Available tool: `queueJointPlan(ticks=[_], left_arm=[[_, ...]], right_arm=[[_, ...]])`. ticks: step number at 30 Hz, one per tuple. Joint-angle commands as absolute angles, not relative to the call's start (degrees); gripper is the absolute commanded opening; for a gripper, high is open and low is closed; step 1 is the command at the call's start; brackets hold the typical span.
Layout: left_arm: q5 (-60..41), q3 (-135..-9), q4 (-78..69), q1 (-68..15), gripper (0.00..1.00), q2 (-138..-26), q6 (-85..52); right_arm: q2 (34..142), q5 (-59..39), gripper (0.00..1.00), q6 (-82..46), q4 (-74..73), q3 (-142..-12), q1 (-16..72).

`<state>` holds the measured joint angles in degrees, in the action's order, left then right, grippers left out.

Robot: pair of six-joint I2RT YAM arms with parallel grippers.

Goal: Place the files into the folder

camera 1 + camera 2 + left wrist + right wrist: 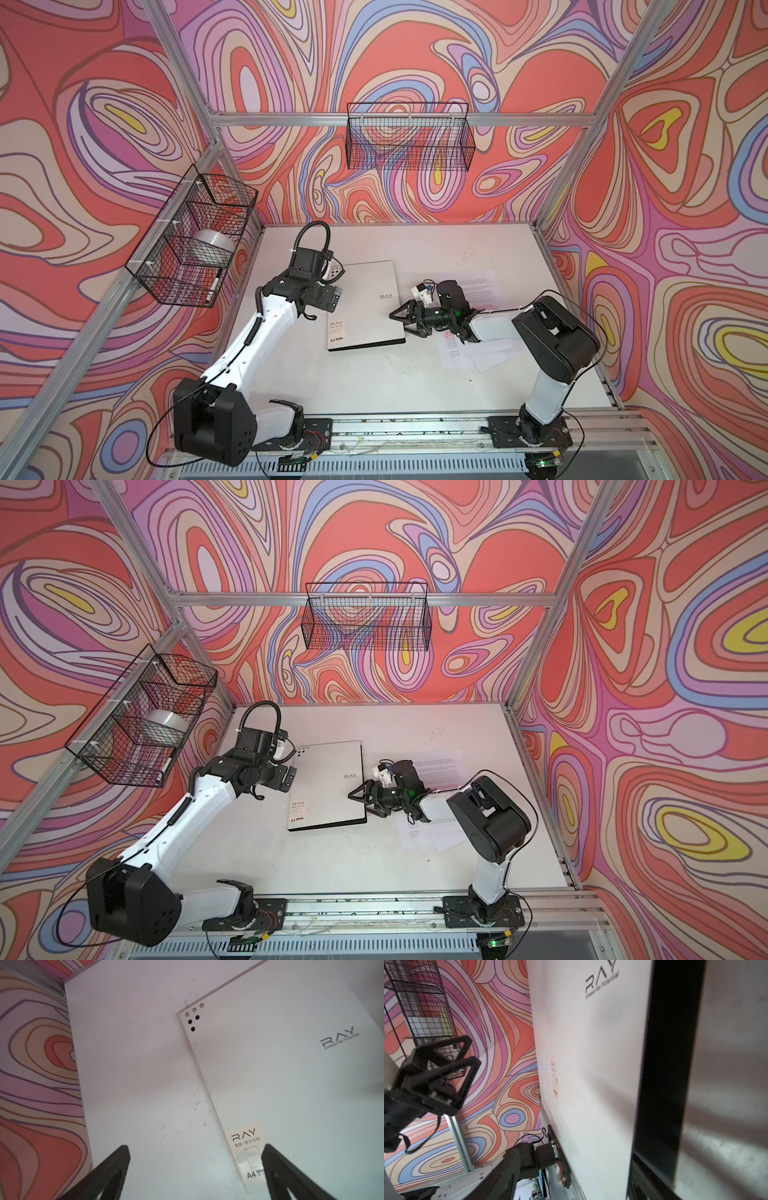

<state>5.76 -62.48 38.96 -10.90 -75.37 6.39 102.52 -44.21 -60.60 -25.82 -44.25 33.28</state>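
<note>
the folder [365, 305] lies closed and flat near the middle of the tabletop [374, 382], glossy white cover up, with "ray" lettering on it and a label [247, 1153] marked "a4" at the corner nearest the left arm. the left fingers [122, 1155] are spread wide and hold nothing; in the left wrist view they hang above the folder's left edge, one over bare tabletop and one over the label. the files [484, 286] lie on the tabletop just to the right of the folder, loose white sheets of dense text (a few lines marked pink), partly hidden under the right arm, with more sheets showing nearer the front edge. the right fingers [412, 331] stand apart at the folder's right edge, one over the cover and one just beside the edge; whether either touches the folder cannot be told. in the right wrist view the edge shows as a black band between the white cover and the grey tabletop.
</note>
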Motion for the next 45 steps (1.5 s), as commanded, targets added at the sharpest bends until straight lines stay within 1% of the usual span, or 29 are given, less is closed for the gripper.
queueJointPlan(ticks=[1,7,14,20,23,25,34,40,43,45], left_arm=[[-2.5,-62.9,40.5,-9.0,1.0,-77.9,0.9],[-4.6,-62.7,38.9,-7.0,1.0,-83.3,-5.0],[-7.1,-57.6,31.0,-6.1,1.0,-83.9,-8.0],[-11.4,-57.3,29.0,-5.8,1.0,-87.2,-9.2],[-11.5,-56.9,28.3,-5.3,1.0,-89.1,-10.4],[-9.5,-56.7,27.8,-5.3,1.0,-90.0,-11.6],[-20.4,-57.2,26.7,-4.8,1.0,-94.5,-12.4],[-18.3,-56.9,26.3,-4.4,1.0,-95.6,-12.7],[-20.0,-56.9,25.9,-3.9,1.0,-95.1,-11.8],[-22.9,-57.5,26.5,-3.9,1.0,-96.0,-10.8]], right_arm=[[98.0,-42.1,0.81,-53.5,-15.9,-48.4,34.0],[97.8,-41.6,0.81,-53.0,-14.0,-50.3,34.1],[98.5,-41.4,0.82,-52.9,-15.6,-51.1,34.4],[98.6,-42.0,0.83,-56.7,-22.4,-50.3,34.8],[98.9,-42.1,0.83,-57.0,-22.9,-51.2,35.1],[99.1,-41.8,0.84,-56.5,-22.2,-52.0,35.3],[98.0,-41.0,0.84,-56.7,-22.0,-52.5,35.6],[96.8,-40.1,0.85,-56.2,-20.8,-52.0,35.6],[96.4,-39.7,0.85,-56.0,-20.8,-51.4,35.6],[96.5,-39.5,0.85,-56.2,-21.1,-51.1,35.6]])
